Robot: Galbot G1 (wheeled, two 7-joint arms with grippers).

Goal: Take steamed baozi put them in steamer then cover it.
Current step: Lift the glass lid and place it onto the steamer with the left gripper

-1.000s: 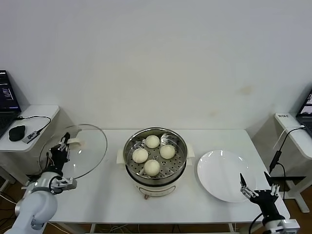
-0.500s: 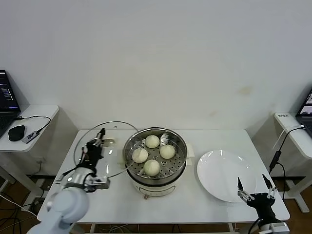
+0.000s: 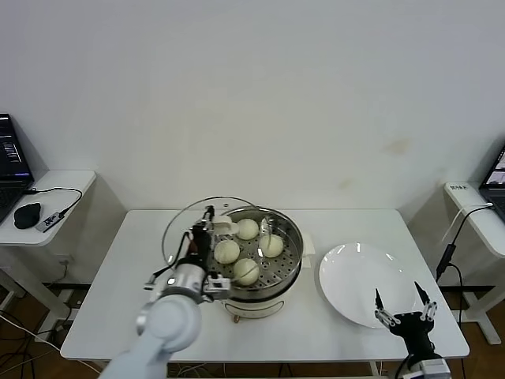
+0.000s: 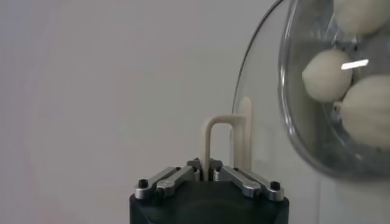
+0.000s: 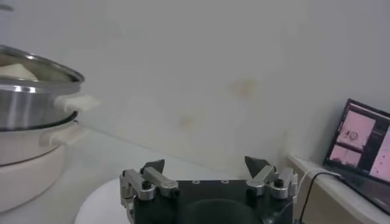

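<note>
- My left gripper [image 3: 207,230] was clamped on the cream handle [image 4: 222,141] of the glass lid [image 3: 186,233]; in the left wrist view the two fingers were closed together around the handle's loop.
- The lid hung tilted, partly over the left side of the steamer [image 3: 252,251] and not yet seated on its rim.
- All four buns [image 3: 247,229] sat on the perforated tray inside the steamer, so I judged that loading was complete and only covering remained.
- The steamer stood at the middle of the desk [image 3: 126,300], with the white plate [image 3: 359,284] to its right.
- My right gripper [image 3: 402,310] waited raised above the desk's front right, just beside the plate, with its fingers spread apart and holding nothing.
- To do this step well, I judged that the lid needed levelling first, then centring over the steamer so that its metal rim met the steamer's rim all round.
- The descent called for a slow, straight lowering; a tilted lid risked catching one edge and sliding off.
- Release was advisable only once the lid rested flat.
</note>
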